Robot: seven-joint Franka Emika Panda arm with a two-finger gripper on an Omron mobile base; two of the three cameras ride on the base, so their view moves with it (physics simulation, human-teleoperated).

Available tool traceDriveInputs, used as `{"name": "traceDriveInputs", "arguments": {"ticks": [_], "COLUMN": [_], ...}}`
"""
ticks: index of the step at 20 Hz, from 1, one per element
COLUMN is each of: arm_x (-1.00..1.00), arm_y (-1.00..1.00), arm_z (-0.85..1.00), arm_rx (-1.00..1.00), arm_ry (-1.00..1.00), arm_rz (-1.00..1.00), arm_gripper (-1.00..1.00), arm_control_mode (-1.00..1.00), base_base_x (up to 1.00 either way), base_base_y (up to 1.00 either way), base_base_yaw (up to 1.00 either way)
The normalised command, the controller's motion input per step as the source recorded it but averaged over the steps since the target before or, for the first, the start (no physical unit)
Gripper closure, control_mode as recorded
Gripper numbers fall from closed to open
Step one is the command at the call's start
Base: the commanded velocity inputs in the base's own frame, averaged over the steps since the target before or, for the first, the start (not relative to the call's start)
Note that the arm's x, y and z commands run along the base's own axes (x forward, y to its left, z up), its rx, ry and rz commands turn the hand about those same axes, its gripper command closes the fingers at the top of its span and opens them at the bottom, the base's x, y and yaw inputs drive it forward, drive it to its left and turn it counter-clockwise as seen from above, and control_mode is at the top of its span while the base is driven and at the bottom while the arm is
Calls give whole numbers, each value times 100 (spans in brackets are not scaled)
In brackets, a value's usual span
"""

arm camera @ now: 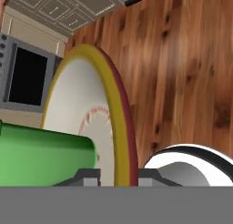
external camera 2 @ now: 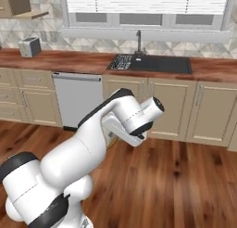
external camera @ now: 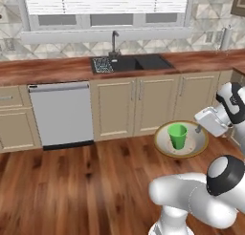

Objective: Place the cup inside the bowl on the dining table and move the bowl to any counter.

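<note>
The bowl (external camera: 191, 144), cream inside with a tan rim, hangs level above the wood floor in front of the cabinets. The green cup (external camera: 178, 135) stands upright inside it. My gripper (external camera: 199, 129) is shut on the bowl's right rim. In the hand view the bowl's rim (arm camera: 122, 127) runs down between my fingertips, where the gripper (arm camera: 119, 176) pinches it, and the cup (arm camera: 45, 157) shows at lower left. The counter (external camera: 48, 69) runs along the wall ahead, also seen as the counter (external camera 2: 69, 62) in the right base view. The dining table is out of view.
A black sink (external camera: 131, 63) with a faucet (external camera: 114, 40) sits in the counter's middle. A dishwasher (external camera: 62, 112) stands below to the left. A toaster (external camera 2: 30, 46) sits on the counter's left end. An oven (arm camera: 25, 77) shows in the hand view. Wood floor (external camera: 72, 181) lies between me and the cabinets.
</note>
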Motion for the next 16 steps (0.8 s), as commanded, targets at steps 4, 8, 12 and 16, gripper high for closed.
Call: {"name": "traceDriveInputs", "arguments": {"ticks": [4, 8, 12, 16], "arm_x": [0, 0, 0, 0], "arm_y": [0, 0, 0, 0], "arm_z": [0, 0, 0, 0], "arm_rx": [0, 0, 0, 0], "arm_ry": [0, 0, 0, 0], "arm_rz": [0, 0, 0, 0], "arm_gripper": [100, 100, 100, 100], "arm_control_mode": [100, 100, 100, 100], "base_base_x": [91, 89, 85, 78], "base_base_y": [-24, -21, -14, -3], "base_base_yaw": [0, 0, 0, 0]}}
